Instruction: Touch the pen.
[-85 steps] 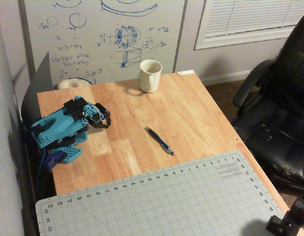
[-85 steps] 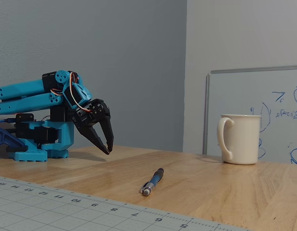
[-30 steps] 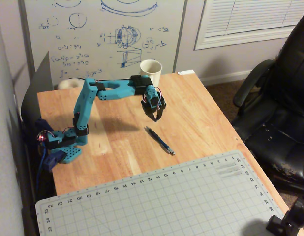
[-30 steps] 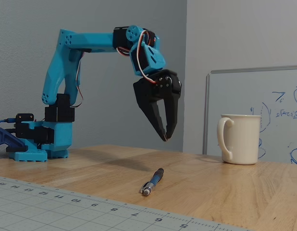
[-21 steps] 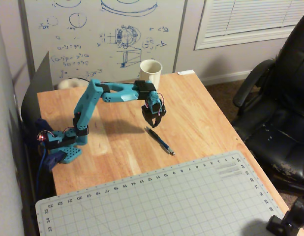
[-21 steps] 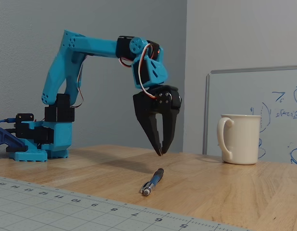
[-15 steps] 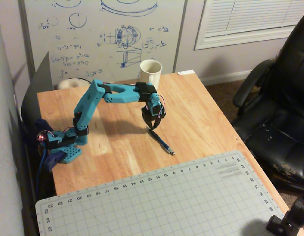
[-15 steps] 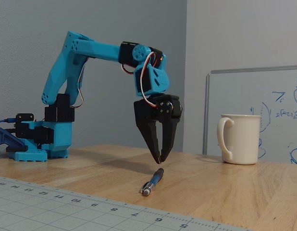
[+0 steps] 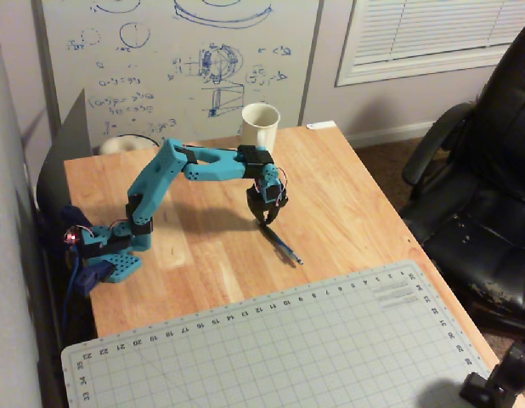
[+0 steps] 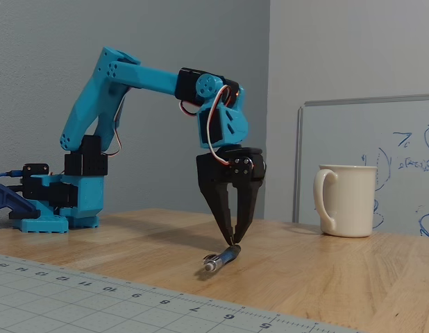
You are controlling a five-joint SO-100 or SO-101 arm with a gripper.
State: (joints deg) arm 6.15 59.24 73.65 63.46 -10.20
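The dark blue pen (image 9: 285,248) lies on the wooden table (image 9: 339,195), running diagonally toward the cutting mat in the overhead view. In the fixed view the pen (image 10: 221,259) shows its metallic tip toward the camera. My gripper (image 10: 232,243) points straight down, black fingers closed to a narrow V, their tips resting on the pen's far end. From overhead, the gripper (image 9: 265,222) covers that end of the pen. Nothing is held between the fingers.
A cream mug (image 9: 260,125) stands at the table's far edge, right of the gripper in the fixed view (image 10: 346,200). A whiteboard (image 9: 177,59) leans behind it. A grey cutting mat (image 9: 271,348) covers the near side. A black office chair (image 9: 483,195) stands right of the table.
The arm unfolded from its rest pose, reached over the table and lowered onto the pen's far end. The fingers stayed nearly closed on the way down, and the pen shifted slightly.
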